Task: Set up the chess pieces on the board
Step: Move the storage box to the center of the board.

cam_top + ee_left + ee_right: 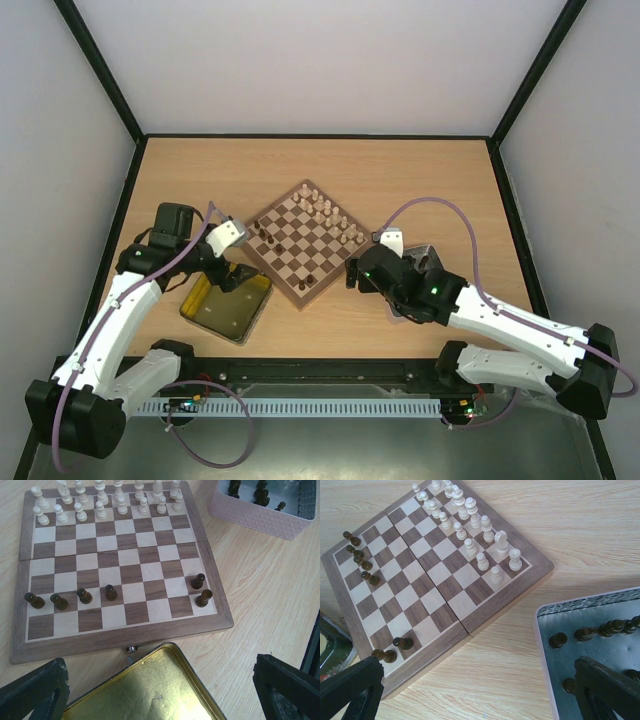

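The board (297, 246) lies turned like a diamond at mid-table. Cream chess pieces (326, 212) fill its two far-right rows, also seen as cream pieces (100, 502) (470, 530). Several dark pieces (82, 596) stand in a row on the near-left side, with two more dark pieces (201, 590) at the near corner. Further dark pieces (600, 630) lie in the grey tray (543, 650). My left gripper (243, 276) (160, 695) hangs open above the yellow tray (150, 677), nothing between its fingers. My right gripper (355, 272) (480, 695) is open over bare table between board and grey tray.
The yellow tray (225, 310) sits at the board's near-left edge and holds no pieces that I can see. The grey tray (425, 258) lies mostly under my right arm. Black frame rails and white walls bound the table.
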`<control>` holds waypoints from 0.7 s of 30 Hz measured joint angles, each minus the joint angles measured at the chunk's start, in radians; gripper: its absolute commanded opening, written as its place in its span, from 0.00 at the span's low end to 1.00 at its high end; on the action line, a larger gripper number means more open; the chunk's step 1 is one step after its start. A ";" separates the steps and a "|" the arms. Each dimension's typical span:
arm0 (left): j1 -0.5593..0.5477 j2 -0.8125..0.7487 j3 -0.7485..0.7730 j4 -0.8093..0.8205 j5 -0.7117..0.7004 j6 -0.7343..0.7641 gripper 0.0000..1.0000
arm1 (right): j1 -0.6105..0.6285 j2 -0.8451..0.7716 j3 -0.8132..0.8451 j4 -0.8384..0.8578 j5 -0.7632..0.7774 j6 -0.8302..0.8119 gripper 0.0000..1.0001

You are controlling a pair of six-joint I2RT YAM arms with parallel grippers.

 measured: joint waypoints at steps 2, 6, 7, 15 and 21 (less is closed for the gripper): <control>0.000 0.000 0.000 0.000 0.004 0.000 1.00 | 0.000 -0.002 0.000 0.000 0.000 0.000 1.00; 0.000 0.000 0.000 -0.002 0.013 0.006 1.00 | 0.000 -0.013 0.000 0.000 0.000 0.000 0.99; 0.001 0.000 0.000 -0.003 0.018 0.009 1.00 | 0.000 -0.016 0.000 0.000 0.000 0.000 0.99; 0.001 0.000 0.000 -0.019 0.043 0.026 1.00 | 0.000 -0.021 0.000 0.000 0.005 0.000 0.99; 0.001 0.000 0.002 -0.030 0.048 0.032 0.99 | 0.000 -0.009 0.000 0.000 0.007 0.000 0.99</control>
